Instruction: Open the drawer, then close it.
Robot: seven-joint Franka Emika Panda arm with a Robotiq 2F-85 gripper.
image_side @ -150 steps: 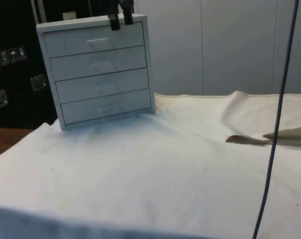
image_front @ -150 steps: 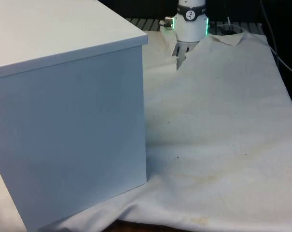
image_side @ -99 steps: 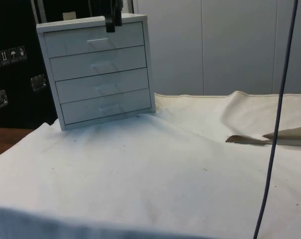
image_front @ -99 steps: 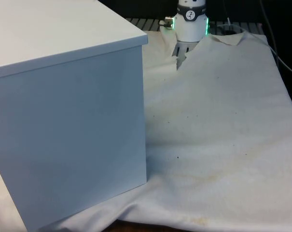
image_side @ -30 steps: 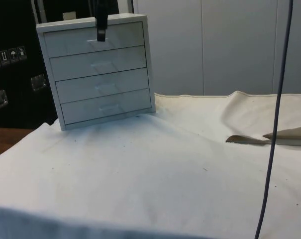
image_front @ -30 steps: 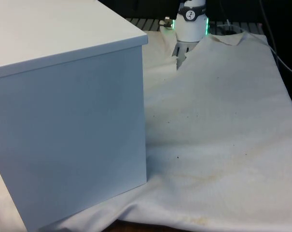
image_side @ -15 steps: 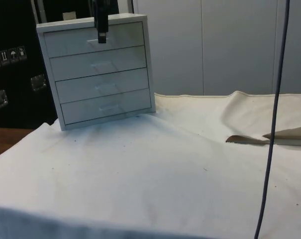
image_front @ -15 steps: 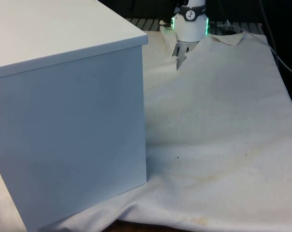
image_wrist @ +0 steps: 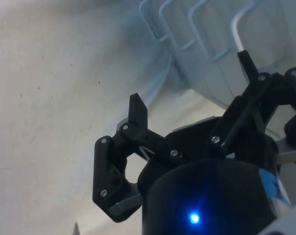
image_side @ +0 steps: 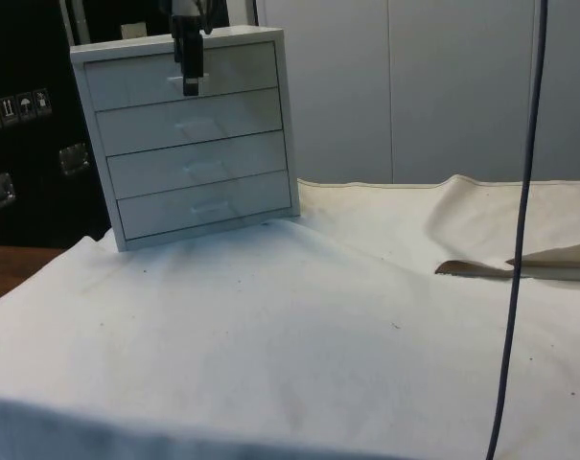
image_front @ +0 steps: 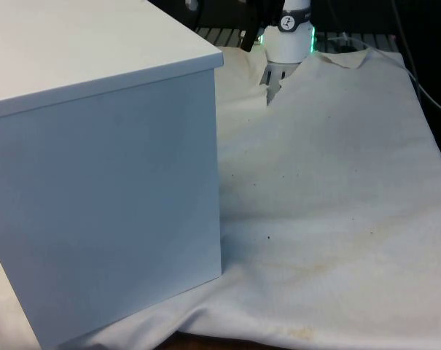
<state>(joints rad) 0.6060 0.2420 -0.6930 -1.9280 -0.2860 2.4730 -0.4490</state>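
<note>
While the pincer (image_side: 190, 84) hangs at the top drawer (image_side: 179, 75) handle in the side view | its fingers (image_wrist: 138, 110) stand spread apart, grasping nothing | chest of drawers (image_side: 189, 139) sits on the cloth-covered desk (image_side: 299, 326) | all four drawers look shut.

White chest of drawers (image_side: 198, 144); off-white, speckled cloth (image_front: 329, 189).

no legible text, labels unreadable
</note>
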